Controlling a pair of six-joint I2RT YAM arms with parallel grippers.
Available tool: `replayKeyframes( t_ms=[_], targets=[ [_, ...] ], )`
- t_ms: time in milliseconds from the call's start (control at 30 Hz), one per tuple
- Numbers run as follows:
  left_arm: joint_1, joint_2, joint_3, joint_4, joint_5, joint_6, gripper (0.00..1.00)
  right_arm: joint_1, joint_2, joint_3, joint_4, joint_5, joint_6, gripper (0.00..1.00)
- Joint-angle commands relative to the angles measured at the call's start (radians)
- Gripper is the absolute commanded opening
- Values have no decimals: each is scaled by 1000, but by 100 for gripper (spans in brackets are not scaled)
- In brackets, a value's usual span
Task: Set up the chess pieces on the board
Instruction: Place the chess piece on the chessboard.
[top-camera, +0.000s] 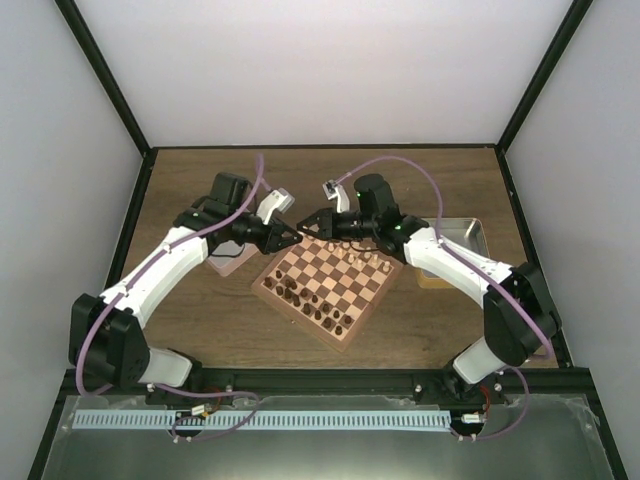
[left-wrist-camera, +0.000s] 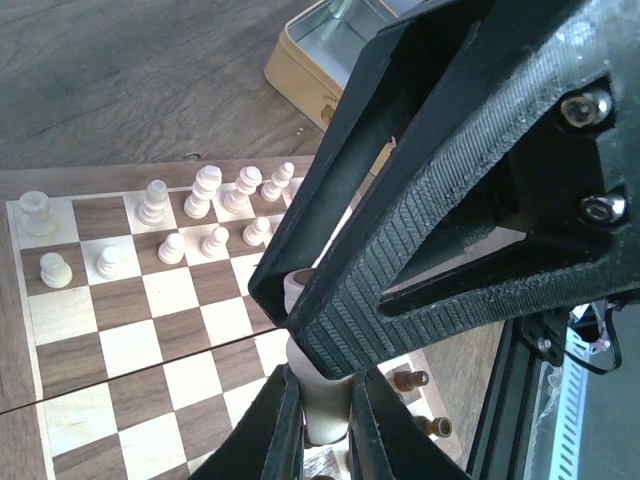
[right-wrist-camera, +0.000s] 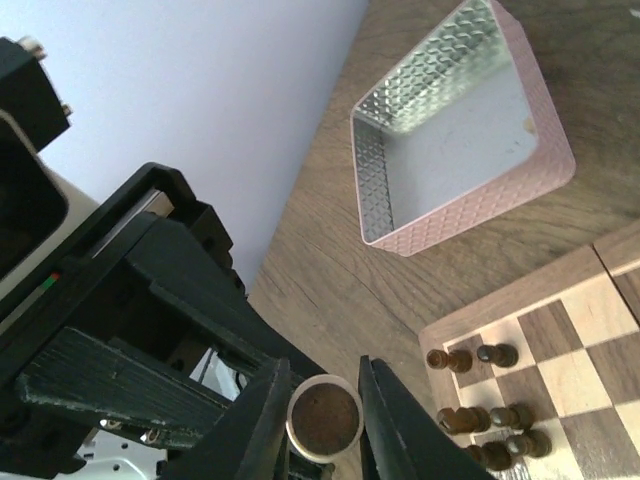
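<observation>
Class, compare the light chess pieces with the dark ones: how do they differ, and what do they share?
Colour: the light pieces are pale beige, the dark pieces deep brown. Place: the light pieces line the board's far right edge, the dark pieces its near left edge. One light piece is held aloft by the left gripper and right gripper; no dark piece is. Both stand upright, small and wooden.
</observation>
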Motion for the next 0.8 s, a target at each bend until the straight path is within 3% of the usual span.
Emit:
replayKeyframes(
  t_ms=[0, 133, 233, 333, 433, 767],
  targets=[
    [-6, -35, -11, 35, 30, 8, 15, 7, -18, -5, 88, -24, 96, 16],
    [-6, -82, -54, 139, 38, -90, 50, 6, -85, -109, 287, 21, 288, 13],
    [-9, -156, -167, 400, 69, -331, 58, 6, -127, -163, 429, 50, 461, 13],
    [-37, -243, -291, 688, 20, -539, 59, 7, -154, -189, 506, 81, 625, 13],
    [-91, -311, -375, 868, -86, -615, 61, 7, -153, -210, 570, 78, 777, 13],
    [-163, -366, -420, 978, -306, -664, 59, 12, -151, -218, 617, 71, 935, 12]
  ],
)
